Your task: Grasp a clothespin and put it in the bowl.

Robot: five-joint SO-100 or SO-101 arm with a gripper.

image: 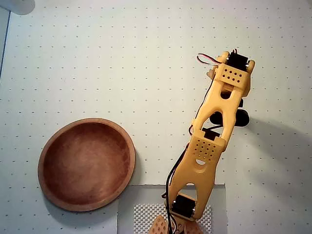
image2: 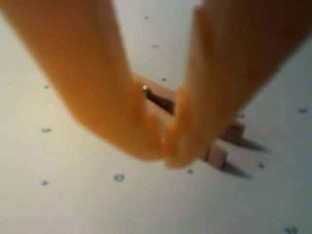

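In the wrist view the two blurred orange plastic fingers (image2: 122, 112) converge to a narrow V, and their tips are shut on nothing, in front of the small light-tan wooden clothespin (image2: 161, 97), whose metal spring glints behind them. The gripper (image2: 165, 146) thus does not hold the clothespin. Two square prong ends (image2: 225, 144) stick out to the right past the fingers, casting thin shadows on the white dotted worktop (image2: 73, 195); the pin rests on the surface.

In the overhead view the orange arm (image: 214, 126) reaches from its base at the near edge, over a mesh pad (image: 141, 217), up and to the right, and it hides the fingers and most of the clothespin beneath its far end. Open dotted worktop (image: 122, 58) lies on every side of that end, with broad clear ground to the far side and to the left. The round, shallow reddish-brown wooden bowl (image: 46, 146) sits at the near left, well apart from the arm's tip, its right rim near the mesh pad's corner.
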